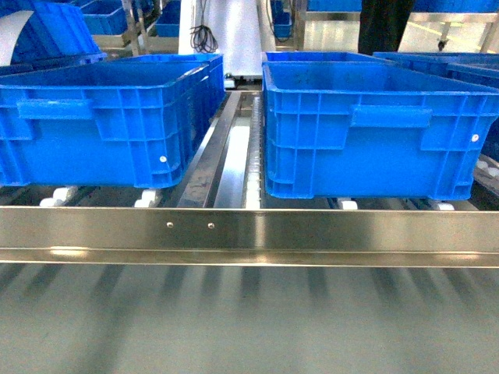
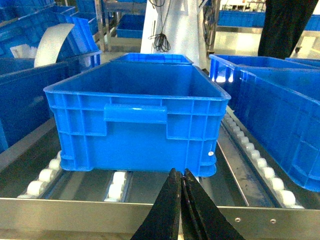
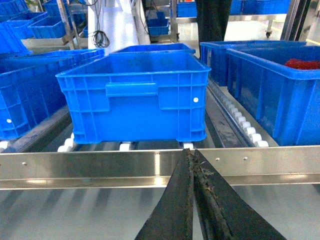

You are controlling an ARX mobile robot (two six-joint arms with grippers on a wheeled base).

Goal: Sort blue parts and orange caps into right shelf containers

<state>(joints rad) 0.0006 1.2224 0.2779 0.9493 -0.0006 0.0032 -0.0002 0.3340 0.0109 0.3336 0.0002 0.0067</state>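
No blue parts or orange caps show in any view. Two right shelf containers, large blue bins, stand side by side on the roller shelf: one on the left and one on the right. Neither gripper appears in the head view. In the left wrist view my left gripper is shut with nothing in it, just short of the left bin, which looks empty inside. My right gripper is also shut and empty, its tips over the steel front rail, facing the right bin.
A steel rail runs across the shelf front, with white rollers and a metal divider between the lanes. Further right, another bin holds something red. More blue bins and a person in dark clothes stand behind.
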